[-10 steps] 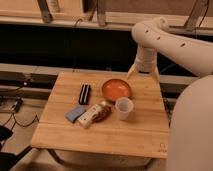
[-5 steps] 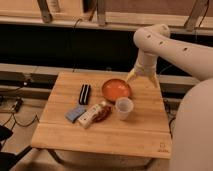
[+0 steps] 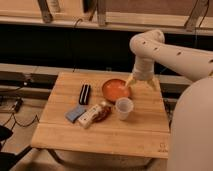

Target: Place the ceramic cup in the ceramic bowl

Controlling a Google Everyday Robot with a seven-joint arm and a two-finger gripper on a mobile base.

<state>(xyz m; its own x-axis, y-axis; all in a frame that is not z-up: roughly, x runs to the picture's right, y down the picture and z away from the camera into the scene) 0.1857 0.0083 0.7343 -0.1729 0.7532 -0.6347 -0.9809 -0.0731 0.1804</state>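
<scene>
The ceramic cup (image 3: 123, 108) is pale and whitish and stands upright on the wooden table (image 3: 105, 135), just in front of the ceramic bowl. The ceramic bowl (image 3: 115, 90) is a shallow orange-red dish near the table's back middle. My gripper (image 3: 140, 81) hangs from the white arm above the bowl's right rim, behind and to the right of the cup. Its pale fingers (image 3: 129, 81) point down and stand apart, with nothing between them.
A black rectangular object (image 3: 85, 93) lies left of the bowl. A blue object (image 3: 75, 113) and a brown-and-white packet (image 3: 95, 114) lie left of the cup. A dark shelf and rails run behind the table. The robot's white body fills the right edge.
The arm has moved slightly lower and to the left, bringing the gripper a little nearer to the bowl's right rim. Cup and bowl have not moved.
</scene>
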